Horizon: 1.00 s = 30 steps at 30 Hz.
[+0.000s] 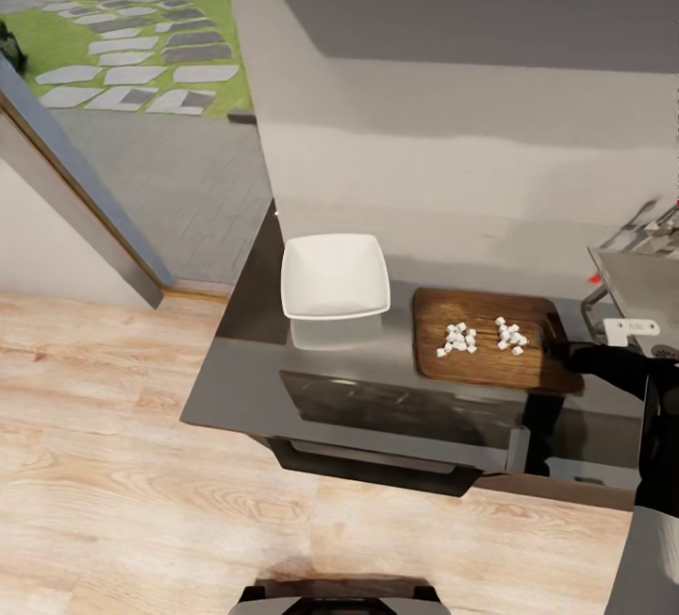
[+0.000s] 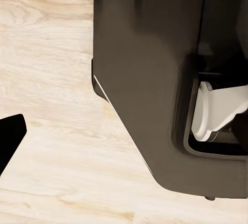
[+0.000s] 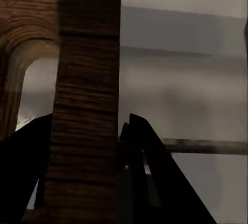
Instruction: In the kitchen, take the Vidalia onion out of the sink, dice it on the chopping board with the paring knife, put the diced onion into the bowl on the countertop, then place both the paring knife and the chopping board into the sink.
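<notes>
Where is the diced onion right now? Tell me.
In the head view, the diced onion lies in two small piles on the chopping board, on the countertop right of the white bowl. The right tool grips the board's right end.

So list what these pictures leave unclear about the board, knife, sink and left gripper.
- Paring knife: cannot be made out anywhere on the chopping board or countertop.
- Sink: cut off by the head view's right edge, basin hidden.
- Left gripper: in the left wrist view just one dark fingertip at the edge, so open or shut is unclear.
- Diced onion: too small to count.
</notes>
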Available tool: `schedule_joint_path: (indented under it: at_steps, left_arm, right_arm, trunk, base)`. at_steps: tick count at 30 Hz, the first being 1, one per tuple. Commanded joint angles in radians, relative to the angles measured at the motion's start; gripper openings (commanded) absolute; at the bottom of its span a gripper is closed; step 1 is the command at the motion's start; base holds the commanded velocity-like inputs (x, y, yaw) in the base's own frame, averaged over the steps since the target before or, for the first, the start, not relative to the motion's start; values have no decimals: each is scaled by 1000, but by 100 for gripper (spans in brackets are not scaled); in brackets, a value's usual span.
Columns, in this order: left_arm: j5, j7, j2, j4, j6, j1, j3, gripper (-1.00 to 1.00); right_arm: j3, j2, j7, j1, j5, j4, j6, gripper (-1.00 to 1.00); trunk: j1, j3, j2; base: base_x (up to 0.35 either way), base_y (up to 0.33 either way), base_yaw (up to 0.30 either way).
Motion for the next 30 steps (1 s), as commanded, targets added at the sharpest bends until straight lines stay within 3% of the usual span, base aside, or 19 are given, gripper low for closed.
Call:
schedule_joint_path:
  at_steps: [1, 30]
  left_arm:
    - [9, 8, 2, -2, -3, 0, -8, 100]
    - [9, 8, 1, 5, -2, 0, -8, 100]
  right_arm:
    - [-1, 0, 10, -1, 16, -1, 0, -100]
    - [-1, 0, 10, -1, 15, -1, 1, -100]
  trunk:
    - [1, 0, -2]
    - [1, 45, -2]
  base:
    - [0, 0, 0]
    - [0, 0, 0]
